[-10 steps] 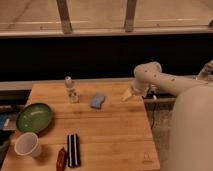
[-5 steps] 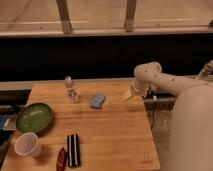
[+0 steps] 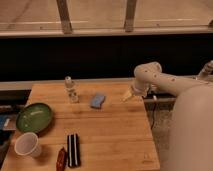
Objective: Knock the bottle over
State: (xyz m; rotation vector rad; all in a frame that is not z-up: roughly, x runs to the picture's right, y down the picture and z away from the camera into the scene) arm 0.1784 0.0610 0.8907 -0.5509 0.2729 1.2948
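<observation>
Just over the table's [image 3: 115, 136] right edge the gripper [image 3: 128, 95] hovers, touching nothing; open or closed, I cannot tell. The bottle [image 3: 71, 90] stands upright, well apart.

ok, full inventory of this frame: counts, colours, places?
small slender clear plastic bottle: 1, whitish, upright, table's far left
flat blue rectangular pad: 1, blue, right of the bottle
shallow round green dish: 1, green, left edge
white paper cup: 1, white, near-left corner
black rectangular bar: 1, black, near edge
reddish-brown packet: 1, reddish-brown, left of the bar
wooden plank table: 1, light brown, centre
white robot arm: 1, white, right of table
gripper: 1, pale, over table's far-right edge
</observation>
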